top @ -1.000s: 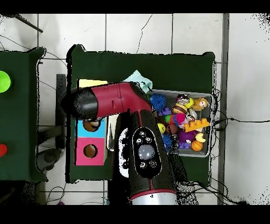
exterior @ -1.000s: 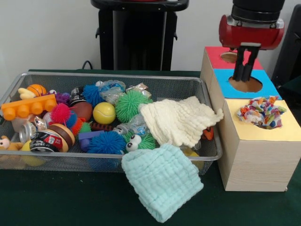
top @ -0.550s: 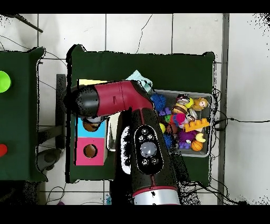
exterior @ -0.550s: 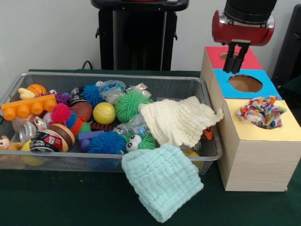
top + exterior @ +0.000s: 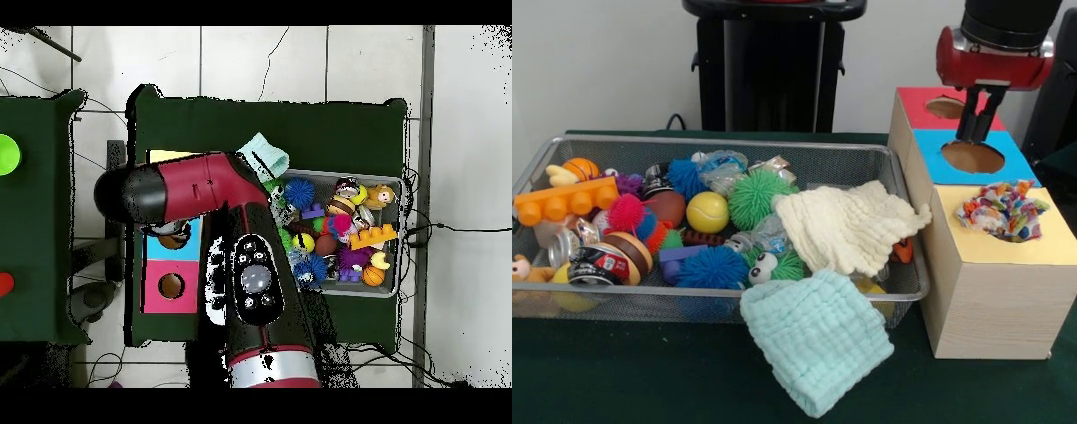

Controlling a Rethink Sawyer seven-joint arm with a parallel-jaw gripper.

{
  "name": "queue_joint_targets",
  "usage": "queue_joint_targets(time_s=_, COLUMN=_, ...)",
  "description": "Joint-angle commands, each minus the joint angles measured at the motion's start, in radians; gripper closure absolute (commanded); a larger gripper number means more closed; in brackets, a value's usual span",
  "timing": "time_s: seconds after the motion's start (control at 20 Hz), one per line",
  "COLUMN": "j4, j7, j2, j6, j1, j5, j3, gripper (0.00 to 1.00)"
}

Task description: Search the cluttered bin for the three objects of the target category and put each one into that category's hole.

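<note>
Shifted sideways since a moment ago, the gripper (image 5: 977,132) hangs over the blue hole (image 5: 972,157), jaws close together and empty, while two cloths, cream (image 5: 849,226) and mint (image 5: 817,338), remain at the bin (image 5: 733,304).

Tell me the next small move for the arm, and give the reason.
Probably swing the gripper back over the wire mesh bin toward the cream knitted cloth. It hangs over the blue panel's round hole with nothing visible in its jaws, a multicoloured patterned cloth already sits in the yellow panel's hole, and two cloths remain at the bin, the pale green one draped over its rim.
</note>
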Motion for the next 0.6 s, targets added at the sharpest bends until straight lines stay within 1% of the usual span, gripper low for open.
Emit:
queue_joint_targets(time_s=0.05, j4=-0.037, j7=0.082, j2=0.078, j6=-0.009, j1=0.041, j5=-0.020, j3=0.019, gripper=1.00)
queue_joint_targets(time_s=0.4, j4=-0.071, j7=0.113, j2=0.121, j6=-0.036, j1=0.085, j5=-0.015, j3=0.003, gripper=1.00)
queue_joint_targets(time_s=0.6, j4=-0.062, j7=0.102, j2=0.126, j6=-0.060, j1=0.081, j5=-0.009, j3=0.002, gripper=1.00)
